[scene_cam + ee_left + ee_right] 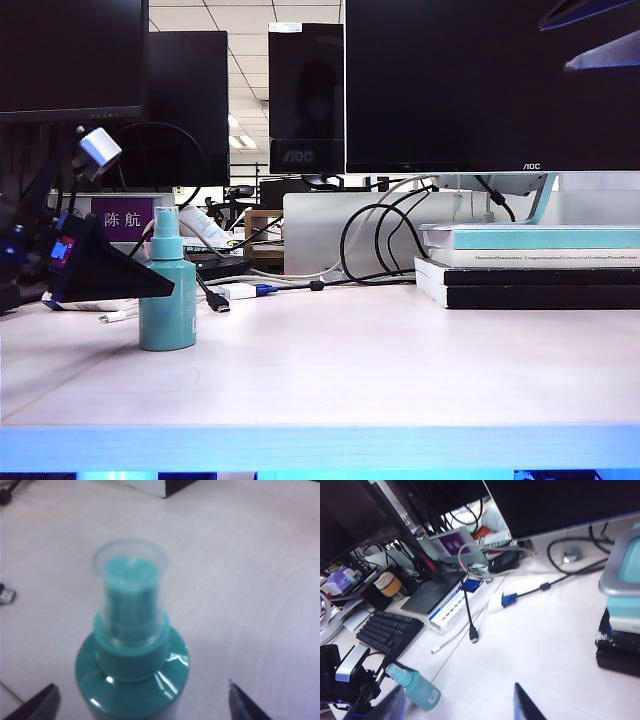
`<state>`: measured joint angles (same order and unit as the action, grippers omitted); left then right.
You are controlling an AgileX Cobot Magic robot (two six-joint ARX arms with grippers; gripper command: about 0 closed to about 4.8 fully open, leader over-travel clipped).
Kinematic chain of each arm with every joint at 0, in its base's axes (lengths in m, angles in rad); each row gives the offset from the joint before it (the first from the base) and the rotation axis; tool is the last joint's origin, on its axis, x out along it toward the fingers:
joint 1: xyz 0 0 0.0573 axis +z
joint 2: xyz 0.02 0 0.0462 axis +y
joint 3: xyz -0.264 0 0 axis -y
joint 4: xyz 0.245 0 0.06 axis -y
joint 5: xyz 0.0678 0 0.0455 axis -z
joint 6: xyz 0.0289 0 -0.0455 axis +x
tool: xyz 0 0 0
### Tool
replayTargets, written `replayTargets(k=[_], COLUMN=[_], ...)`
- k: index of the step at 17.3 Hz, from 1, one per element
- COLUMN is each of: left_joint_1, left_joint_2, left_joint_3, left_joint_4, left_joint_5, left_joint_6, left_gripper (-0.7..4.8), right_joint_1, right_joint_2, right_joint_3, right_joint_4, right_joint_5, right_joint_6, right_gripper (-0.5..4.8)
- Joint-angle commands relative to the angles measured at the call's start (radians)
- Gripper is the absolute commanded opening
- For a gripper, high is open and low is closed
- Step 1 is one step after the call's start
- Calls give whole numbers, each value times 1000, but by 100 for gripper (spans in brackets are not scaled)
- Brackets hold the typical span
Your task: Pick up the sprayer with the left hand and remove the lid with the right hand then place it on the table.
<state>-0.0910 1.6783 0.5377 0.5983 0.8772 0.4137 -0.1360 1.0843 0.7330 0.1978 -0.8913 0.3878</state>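
A: Where is the sprayer [168, 295] seen?

B: It is stood upright on the table [380, 370], well to the left of the stack of books [530, 265], with the cables [375, 235] lying behind it.

A: And the lid [165, 222]?

B: Still seated on the sprayer's nozzle; clear plastic, with the teal pump seen through it in the left wrist view.

A: The left gripper [142, 700]?

B: Spread wide, nothing grasped. Its dark fingertips [42, 702] are seen on either side of the sprayer's shoulder, with gaps left on both sides. In the exterior view the gripper is brought in at the sprayer's left flank; whether the body is touched there cannot be told.

A: The right gripper [460, 705]?

B: Held high above the table, partly parted and empty. Only its finger ends are caught at the edge of its wrist view, well apart from the sprayer. A keyboard [387, 630] is spotted behind the sprayer.
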Motion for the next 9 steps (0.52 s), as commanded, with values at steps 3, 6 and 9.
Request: replayTargets(k=[3, 6, 9], left_joint_1=[-21, -39, -42], left_joint_2=[45, 84, 98], left_joint_3=[16, 28, 29], left_joint_4=[114, 114, 114], left_joint_5=[32, 18, -17], left_joint_6=[-83, -93, -107], left_gripper=[479, 479, 479], right_joint_1=[0, 0, 0], right_joint_2=[-3, -3, -2], right_joint_3=[5, 5, 5], right_joint_4=[16, 16, 16], right_joint_5=[-10, -10, -29], right_joint_6=[-2, -2, -2], right_gripper=[275, 275, 275])
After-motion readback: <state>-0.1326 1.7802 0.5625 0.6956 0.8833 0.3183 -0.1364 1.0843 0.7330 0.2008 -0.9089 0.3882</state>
